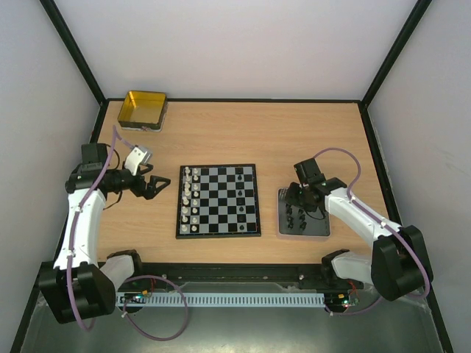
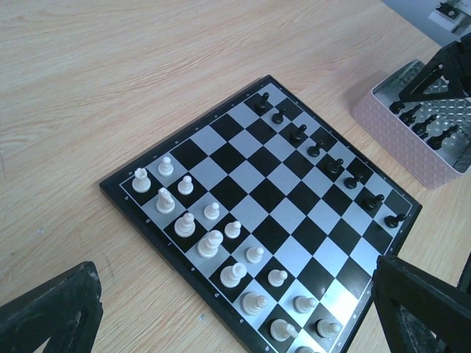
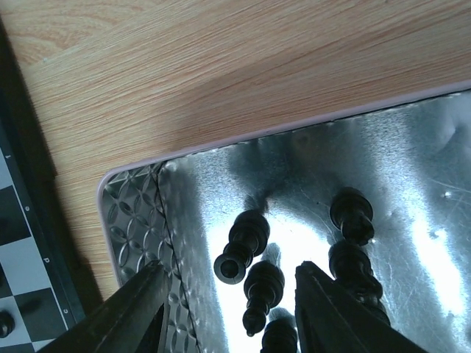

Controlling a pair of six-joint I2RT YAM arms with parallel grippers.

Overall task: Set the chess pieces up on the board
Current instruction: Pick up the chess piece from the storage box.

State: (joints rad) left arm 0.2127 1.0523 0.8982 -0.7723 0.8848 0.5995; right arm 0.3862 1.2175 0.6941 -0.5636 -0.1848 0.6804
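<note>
The board (image 1: 218,200) lay mid-tabletop (image 1: 243,136), glossy checks inside a thin black border. The left wrist view showed white pieces (image 2: 210,243) in two rows and black pawns (image 2: 324,158) in one; from overhead they blurred. The right wrist view showed the tray's (image 3: 132,213) embossed metal, pink rim and knobbly black pieces (image 3: 254,283). The left gripper (image 1: 152,186) gaped empty, left of the board. The right gripper (image 3: 232,316) stood with jaws apart above the black pieces in the tray.

no legible text, board (image 3: 20,273) edge marks unreadable
</note>
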